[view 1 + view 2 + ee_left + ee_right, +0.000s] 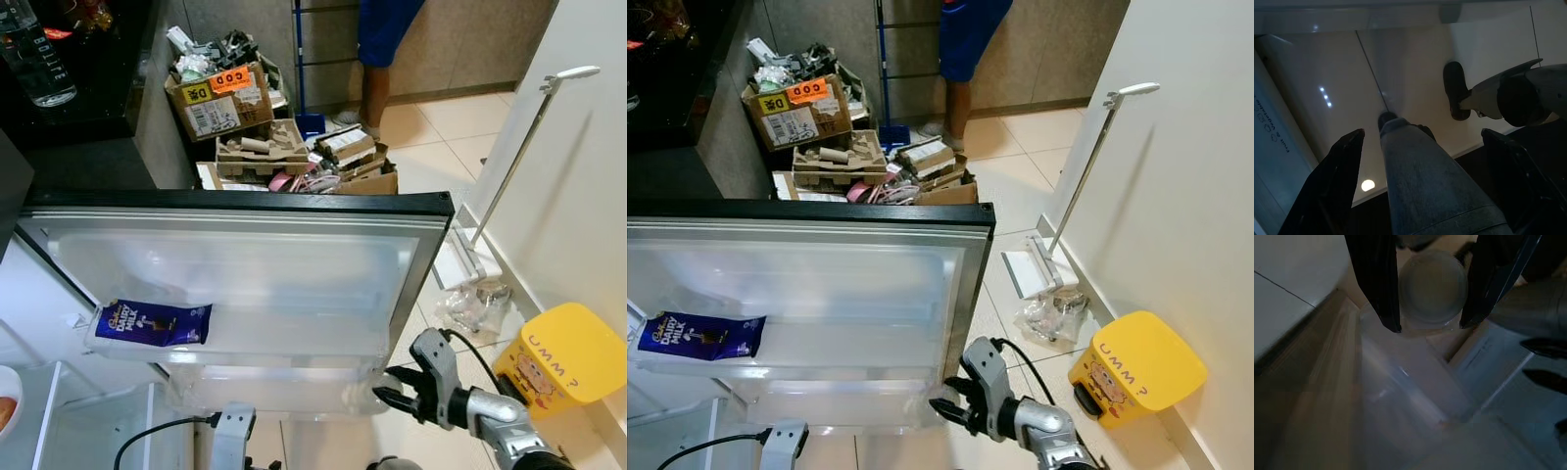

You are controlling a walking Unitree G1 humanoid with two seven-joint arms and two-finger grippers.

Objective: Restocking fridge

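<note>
Right tool point(390, 384), fingers apart, has a round, clear container between them at fridge door's lower shelf point(284, 390) corner.

Home kitchen or utility corner — tiled floor point(441, 147), open fridge door point(235, 264) with clear door shelves, a Dairy Milk chocolate bar point(154, 322) on one. Behind the fridge door, cardboard boxes point(220, 98) crammed with packaging scraps and egg trays, set against a dark counter point(88, 117). Beyond the boxes, a person's legs point(377, 88) by beige cabinets. Right of the fridge door, a flat mop point(514, 162) leaning on a white wall — a yellow pedal bin point(563, 357) below it.
</note>
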